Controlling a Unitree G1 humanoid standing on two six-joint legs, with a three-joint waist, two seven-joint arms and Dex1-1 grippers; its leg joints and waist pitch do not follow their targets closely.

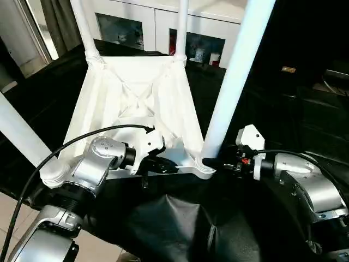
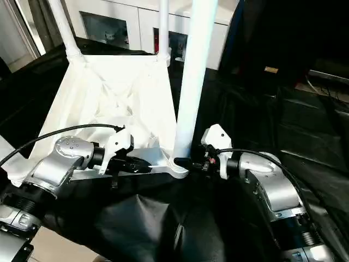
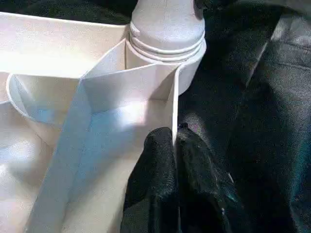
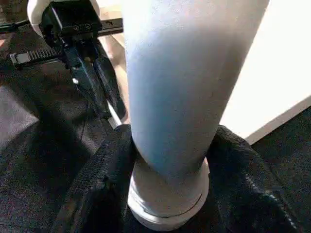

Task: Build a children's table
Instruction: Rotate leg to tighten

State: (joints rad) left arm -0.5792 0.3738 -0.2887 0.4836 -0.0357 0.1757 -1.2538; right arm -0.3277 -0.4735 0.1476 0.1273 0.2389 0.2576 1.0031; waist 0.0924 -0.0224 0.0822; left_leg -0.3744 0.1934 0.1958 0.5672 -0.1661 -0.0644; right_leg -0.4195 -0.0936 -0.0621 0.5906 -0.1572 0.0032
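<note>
Upside down on the black cloth (image 1: 180, 224) lies the children's table, its white plastic tabletop (image 1: 136, 103) showing the ribbed underside. Legs already rise from the two far corner sockets and from the near-left one, and a fourth leg (image 1: 234, 76) stands in the near-right socket (image 1: 204, 166), close in front of the robot.

Left gripper (image 3: 173, 145) has its jaws closed on the thin upright wall of the tabletop's near rim, just beside that socket; in the left wrist view the wall runs between the two black fingers (image 3: 150, 184). Right gripper (image 4: 167, 145) has its jaws set around the foot of the fourth leg, one finger on each side just above the ringed collar, and they look to be touching it. I cannot tell how firmly they press.

My judgement is that the parts are light, stiff, hollow plastic with a smooth, rather slippery skin. A round leg would likely slide or spin in a loose grip, so low down near the collar seems the best hold. That rim wall is thin and might flex, so pinching close to the socket should steady the tabletop.

Behind stands a white glass-door cabinet (image 1: 163, 22).
</note>
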